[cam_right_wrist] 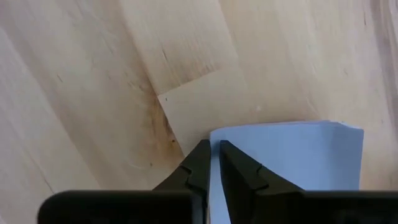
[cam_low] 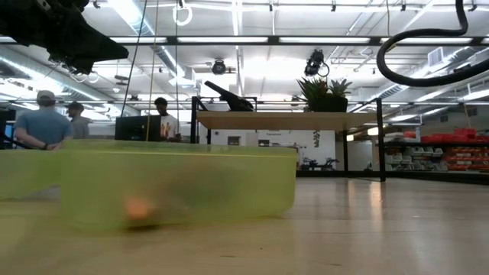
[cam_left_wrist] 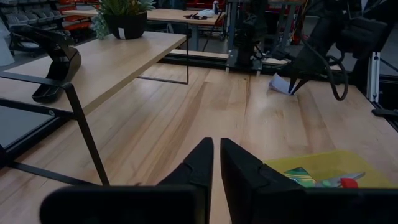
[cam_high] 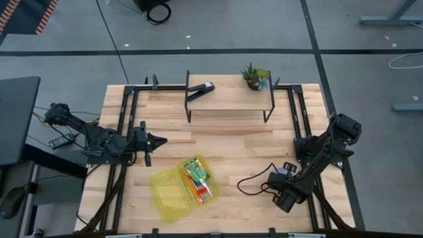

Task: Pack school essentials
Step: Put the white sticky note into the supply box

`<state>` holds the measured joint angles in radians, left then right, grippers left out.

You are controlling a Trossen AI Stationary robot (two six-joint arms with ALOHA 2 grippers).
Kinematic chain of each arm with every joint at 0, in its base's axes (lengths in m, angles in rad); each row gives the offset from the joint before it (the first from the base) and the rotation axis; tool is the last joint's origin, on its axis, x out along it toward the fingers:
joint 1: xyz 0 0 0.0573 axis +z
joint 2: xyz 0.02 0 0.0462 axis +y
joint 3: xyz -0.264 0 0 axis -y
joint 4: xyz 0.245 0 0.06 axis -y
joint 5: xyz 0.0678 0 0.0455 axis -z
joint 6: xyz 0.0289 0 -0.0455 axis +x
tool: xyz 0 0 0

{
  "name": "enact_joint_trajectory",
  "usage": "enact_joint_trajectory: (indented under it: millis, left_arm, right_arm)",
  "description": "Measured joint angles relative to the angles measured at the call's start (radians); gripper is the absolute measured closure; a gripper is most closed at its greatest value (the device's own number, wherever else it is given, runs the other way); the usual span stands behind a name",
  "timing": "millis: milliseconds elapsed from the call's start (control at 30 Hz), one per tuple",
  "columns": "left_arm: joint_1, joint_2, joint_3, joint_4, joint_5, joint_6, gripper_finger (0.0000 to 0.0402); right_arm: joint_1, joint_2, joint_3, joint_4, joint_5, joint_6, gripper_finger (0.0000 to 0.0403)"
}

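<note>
Right claw (cam_right_wrist: 208, 163) pinches pale blue notepad (cam_right_wrist: 292, 165) edge so you can lift it off table (cam_right_wrist: 93, 93); left claw (cam_left_wrist: 214, 163) clenched, empty.

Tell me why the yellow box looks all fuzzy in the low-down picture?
In the low view the yellow-green box sits very close to the camera, so it blurs while the far room stays sharp; ceiling lights glare above. In the high view the same box looks crisp.

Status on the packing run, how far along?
Mostly done: scissors and pencil already lie in the open yellow-green box. In hand: right gripper is shut on the edge of the pale blue notepad at the table. Left: carry the notepad to the box. Left gripper waits shut, holding nothing.
</note>
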<state>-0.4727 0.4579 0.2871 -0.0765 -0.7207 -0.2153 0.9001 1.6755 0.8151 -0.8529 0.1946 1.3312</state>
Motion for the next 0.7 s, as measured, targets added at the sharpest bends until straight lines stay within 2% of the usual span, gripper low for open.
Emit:
enact_joint_trajectory:
  millis: [300, 533, 700]
  left_arm:
    - [0.0, 0.0, 0.0, 0.0, 0.0, 0.0, 0.0369]
    - [0.0, 0.0, 0.0, 0.0, 0.0, 0.0, 0.0361]
    - [0.0, 0.0, 0.0, 0.0, 0.0, 0.0, 0.0365]
  right_arm:
    - [-0.002, 0.001, 0.019, -0.012, 0.012, -0.001, 0.0365]
    - [-0.002, 0.002, 0.02, -0.02, 0.03, -0.008, 0.0391]
    - [-0.003, 0.002, 0.021, -0.02, 0.03, -0.008, 0.0395]
